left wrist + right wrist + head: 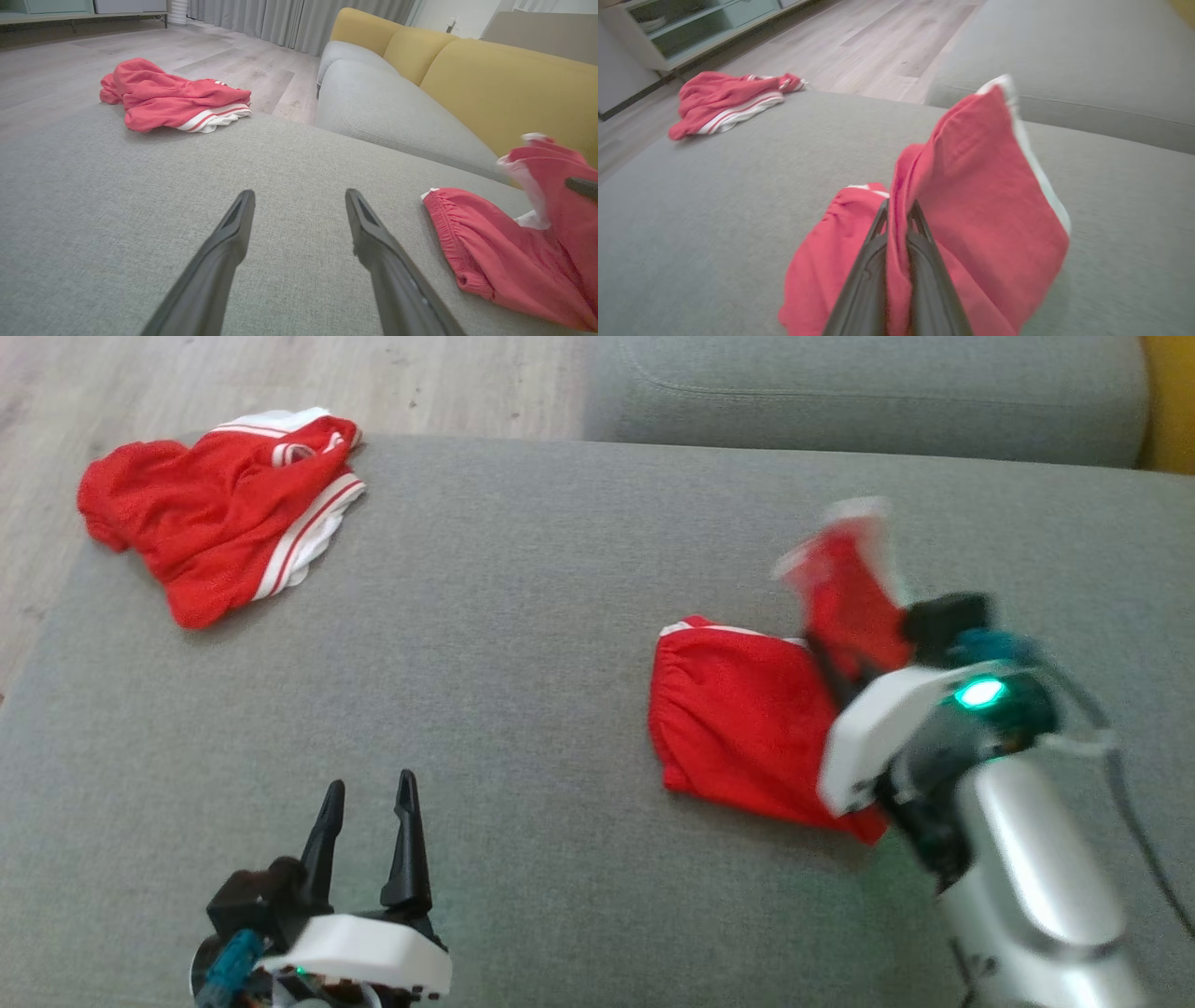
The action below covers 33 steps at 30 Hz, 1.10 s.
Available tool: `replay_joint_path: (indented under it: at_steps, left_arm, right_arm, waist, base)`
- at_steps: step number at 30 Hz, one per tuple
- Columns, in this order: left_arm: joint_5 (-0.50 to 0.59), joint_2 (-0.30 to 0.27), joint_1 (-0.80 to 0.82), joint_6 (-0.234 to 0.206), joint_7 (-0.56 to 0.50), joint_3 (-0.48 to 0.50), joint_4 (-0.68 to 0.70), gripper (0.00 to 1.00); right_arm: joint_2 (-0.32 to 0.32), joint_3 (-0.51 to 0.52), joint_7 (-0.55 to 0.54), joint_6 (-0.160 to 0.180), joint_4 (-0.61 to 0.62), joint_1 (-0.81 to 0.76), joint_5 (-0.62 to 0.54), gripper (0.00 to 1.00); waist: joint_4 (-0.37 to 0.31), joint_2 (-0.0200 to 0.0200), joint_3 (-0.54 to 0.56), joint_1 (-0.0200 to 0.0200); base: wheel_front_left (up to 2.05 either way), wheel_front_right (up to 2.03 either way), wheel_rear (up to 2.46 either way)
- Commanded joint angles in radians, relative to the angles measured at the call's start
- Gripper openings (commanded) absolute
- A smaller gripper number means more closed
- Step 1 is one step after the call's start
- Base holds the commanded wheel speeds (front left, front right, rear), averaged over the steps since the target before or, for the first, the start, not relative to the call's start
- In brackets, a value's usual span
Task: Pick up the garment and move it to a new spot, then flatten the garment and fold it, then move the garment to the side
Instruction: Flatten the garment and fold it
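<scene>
Soft, even light with faint shadows; motion blur smears the lifted garment [747, 719].

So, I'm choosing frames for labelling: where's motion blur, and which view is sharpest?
Head view: right gripper and raised shorts leg smeared, left gripper crisp. Right wrist view: that leg's white edge soft. Left wrist view: sharpest, except the leg at its right edge.
</scene>
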State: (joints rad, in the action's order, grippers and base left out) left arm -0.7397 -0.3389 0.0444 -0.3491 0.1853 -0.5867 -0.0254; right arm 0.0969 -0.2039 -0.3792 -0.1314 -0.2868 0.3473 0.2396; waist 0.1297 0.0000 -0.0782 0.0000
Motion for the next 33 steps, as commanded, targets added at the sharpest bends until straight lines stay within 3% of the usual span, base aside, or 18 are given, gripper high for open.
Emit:
replay_joint_path:
  at_steps: [1, 7, 16, 17, 18, 19, 26, 33]
  left_arm:
    - [0.003, -0.009, 0.05, -0.002, 0.007, 0.03, 0.026, 1.0]
    - [-0.003, -0.007, 0.046, -0.004, 0.015, 0.037, 0.022, 1.0]
    - [-0.008, -0.01, 0.041, -0.006, 0.022, 0.044, 0.016, 1.0]
    - [-0.008, -0.009, 0.041, -0.005, 0.022, 0.043, 0.015, 1.0]
    - [-0.008, -0.008, 0.042, -0.005, 0.022, 0.04, 0.014, 1.0]
    - [-0.008, -0.007, 0.043, -0.004, 0.02, 0.038, 0.013, 1.0]
    - [-0.006, 0.002, 0.043, -0.003, 0.017, 0.022, 0.006, 1.0]
    - [-0.005, 0.009, 0.043, -0.001, 0.016, 0.008, 0.001, 1.0]
  right_arm:
    - [-0.016, -0.059, -0.008, 0.001, 0.031, 0.035, 0.008, 0.0]
    - [-0.018, -0.196, -0.015, 0.001, -0.004, 0.019, 0.029, 0.0]
    - [-0.026, -0.246, 0.05, 0.001, -0.058, 0.023, 0.046, 0.0]
    - [-0.028, -0.26, 0.061, 0.001, -0.061, 0.025, 0.051, 0.25]
    - [-0.029, -0.278, 0.076, 0.001, -0.061, 0.028, 0.059, 0.77]
    - [-0.03, -0.288, 0.094, 0.001, -0.062, 0.03, 0.068, 1.0]
    - [-0.009, -0.297, 0.184, 0.001, -0.064, 0.035, 0.114, 1.0]
    - [0.046, -0.185, 0.285, 0.001, -0.05, 0.043, 0.037, 1.0]
  waist:
    - [0.015, 0.0, 0.001, 0.0]
    - [0.042, 0.0, -0.002, 0.0]
    - [0.038, 0.0, 0.0, 0.0]
    - [0.036, 0.0, 0.001, 0.0]
    - [0.035, 0.0, 0.001, 0.0]
    - [0.033, 0.0, 0.002, 0.0]
    - [0.027, 0.0, 0.009, 0.0]
    - [0.024, 0.0, 0.015, 0.0]
  base:
    - [0.0, 0.0, 0.0]
    - [0.0, 0.0, 0.0]
    - [0.0, 0.0, 0.0]
    - [0.0, 0.0, 0.0]
    - [0.0, 0.0, 0.0]
    - [0.0, 0.0, 0.0]
    - [0.0, 0.0, 0.0]
    - [0.0, 0.0, 0.0]
